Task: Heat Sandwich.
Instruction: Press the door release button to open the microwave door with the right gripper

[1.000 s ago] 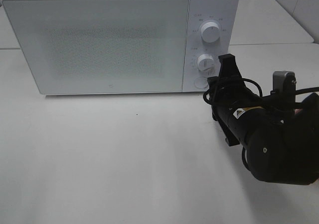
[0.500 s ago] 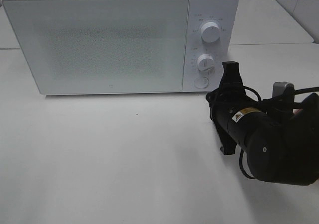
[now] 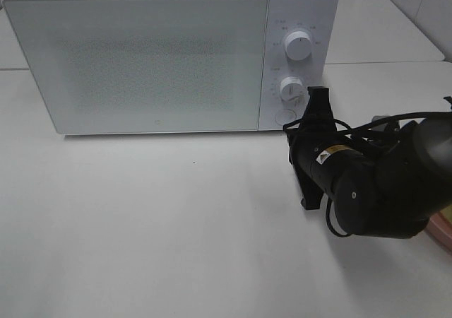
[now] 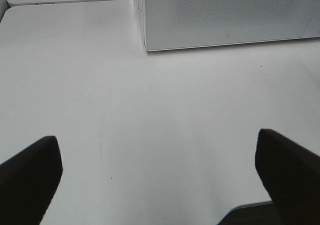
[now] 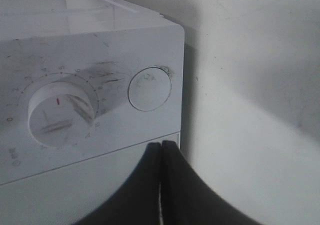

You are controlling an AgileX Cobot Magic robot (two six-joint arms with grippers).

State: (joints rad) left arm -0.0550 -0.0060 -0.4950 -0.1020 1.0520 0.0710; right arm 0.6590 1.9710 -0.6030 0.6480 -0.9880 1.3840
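Observation:
The white microwave point(image 3: 141, 63) stands at the back of the table with its door closed. The sandwich is out of view. My right gripper point(image 3: 318, 95) is shut and empty, its tips just in front of the control panel, beside the round button point(image 3: 284, 117) and below the lower dial point(image 3: 290, 88). In the right wrist view the shut fingertips point(image 5: 161, 185) point at the panel, a little short of the round button point(image 5: 149, 89), with the dial point(image 5: 60, 112) beside it. My left gripper point(image 4: 160, 180) is open and empty over bare table, off the microwave's left corner point(image 4: 146, 45).
The upper dial point(image 3: 297, 45) sits above the lower one. A pink plate's edge point(image 3: 441, 230) shows at the right, behind the right arm point(image 3: 374, 191). A second table surface point(image 3: 381, 21) lies behind the microwave.
The right arm has shifted left and turned. Its shut tip has moved closer to the round button. The pink plate's edge has come into view.

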